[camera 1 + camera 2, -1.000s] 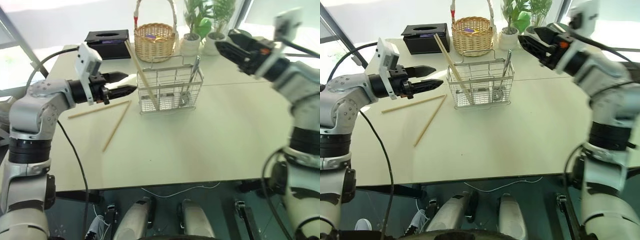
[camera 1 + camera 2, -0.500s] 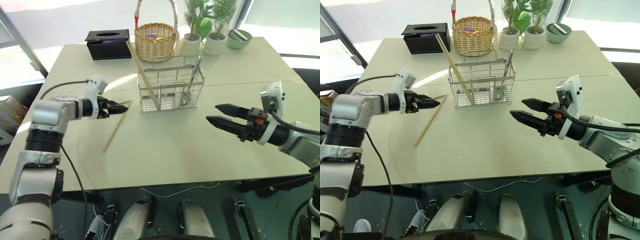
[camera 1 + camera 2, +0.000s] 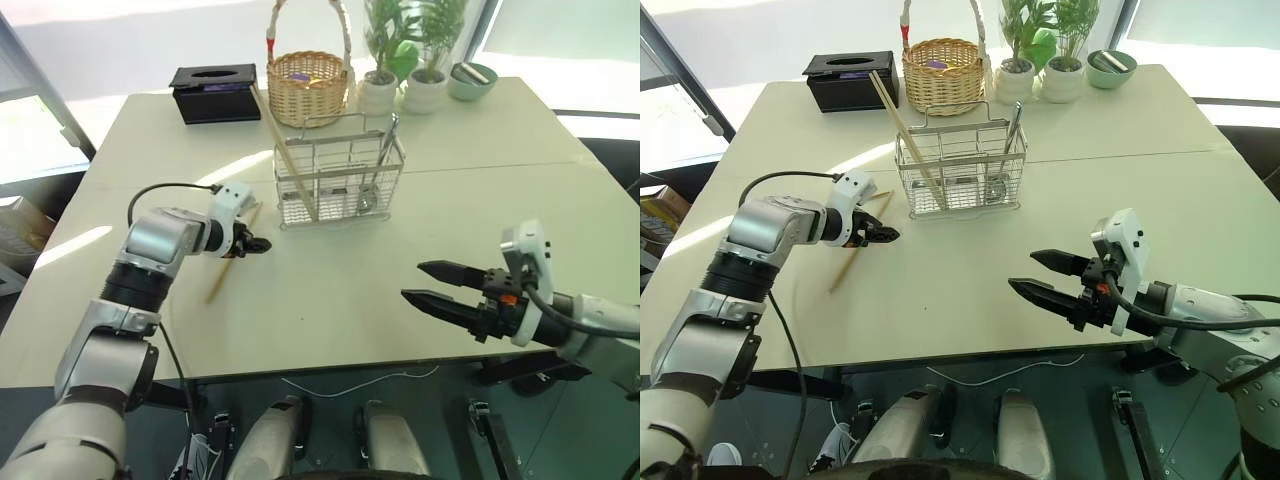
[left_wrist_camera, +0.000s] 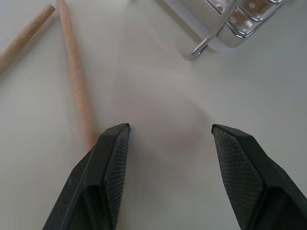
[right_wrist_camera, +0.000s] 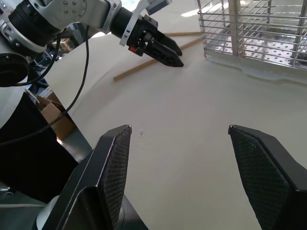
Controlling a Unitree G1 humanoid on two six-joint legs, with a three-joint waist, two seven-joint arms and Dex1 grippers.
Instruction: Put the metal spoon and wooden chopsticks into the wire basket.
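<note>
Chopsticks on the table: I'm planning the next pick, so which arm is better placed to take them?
Left. The left gripper is open, low over the table right beside the two loose chopsticks. The right gripper hovers open far across the table, with nothing near it.

Pale matt counter [image 3: 330, 290], smooth, cream-coloured, with only a soft sheen. On it, the wire basket [image 3: 338, 182]: bright silvery metal, glossy, thin polished rods. Inside, the metal spoon [image 3: 378, 165], shiny steel, and two wooden chopsticks [image 3: 285, 155], plain pale-tan, unvarnished. Loose wooden chopsticks [image 4: 76, 81] show dull raw wood with fine grain. The left gripper [image 4: 168, 143] has black matt fingers [image 4: 115, 163] with cross-hatched, rough-textured pads. Behind, a woven wicker basket [image 3: 310, 85], coarse and dry-looking.
</note>
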